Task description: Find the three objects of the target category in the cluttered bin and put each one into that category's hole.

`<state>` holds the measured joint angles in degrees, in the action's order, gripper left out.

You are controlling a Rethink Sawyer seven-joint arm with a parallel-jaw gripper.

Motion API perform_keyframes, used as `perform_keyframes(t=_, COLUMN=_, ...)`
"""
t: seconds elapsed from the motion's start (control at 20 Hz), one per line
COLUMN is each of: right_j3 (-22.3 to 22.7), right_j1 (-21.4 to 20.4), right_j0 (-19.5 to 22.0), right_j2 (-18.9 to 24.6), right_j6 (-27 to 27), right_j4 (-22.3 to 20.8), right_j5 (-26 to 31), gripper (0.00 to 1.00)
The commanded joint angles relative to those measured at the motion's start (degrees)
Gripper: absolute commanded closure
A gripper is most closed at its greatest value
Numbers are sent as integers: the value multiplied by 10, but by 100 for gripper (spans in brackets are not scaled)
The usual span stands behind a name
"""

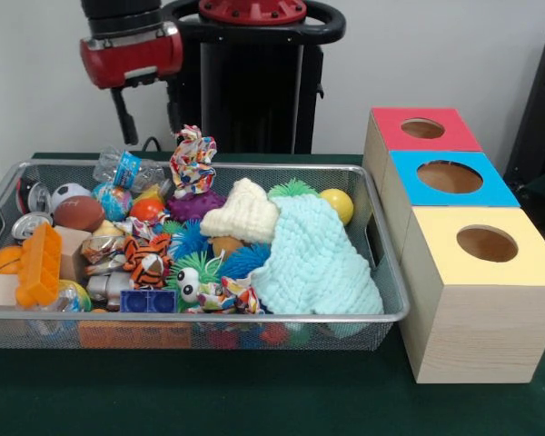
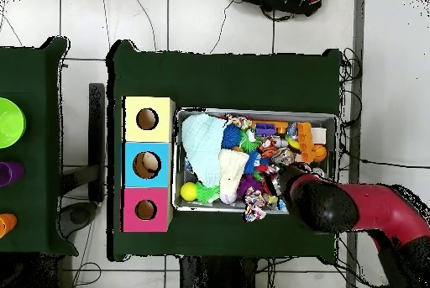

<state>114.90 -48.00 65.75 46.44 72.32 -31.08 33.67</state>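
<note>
A pale aqua knitted cloth fills the lower middle of the front view, with a cream knitted piece on its upper left edge. A yellow ball sits just above them. At lower left stands an orange plastic block, and right of it a tiger-striped toy. A brown football lies above (a metal can just left of it). On the right, the red-topped box and yellow-topped box.
</note>
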Motion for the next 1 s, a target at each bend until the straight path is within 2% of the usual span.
perform_keyframes(t=0.05, right_j3=-19, right_j1=62, right_j0=39, right_j2=75, right_j6=-268, right_j4=-89, right_j5=68, gripper=0)
perform_keyframes(t=0.2, right_j3=5, right_j1=78, right_j0=56, right_j2=84, right_j6=-278, right_j4=-136, right_j5=32, gripper=0)
perform_keyframes(t=0.35, right_j3=18, right_j1=114, right_j0=53, right_j2=76, right_j6=-279, right_j4=-189, right_j5=4, gripper=0)
perform_keyframes(t=0.6, right_j3=17, right_j1=172, right_j0=53, right_j2=72, right_j6=-331, right_j4=-242, right_j5=10, gripper=0)
perform_keyframes(t=1.0, right_j3=75, right_j1=184, right_j0=73, right_j2=66, right_j6=-408, right_j4=-314, right_j5=17, gripper=0)
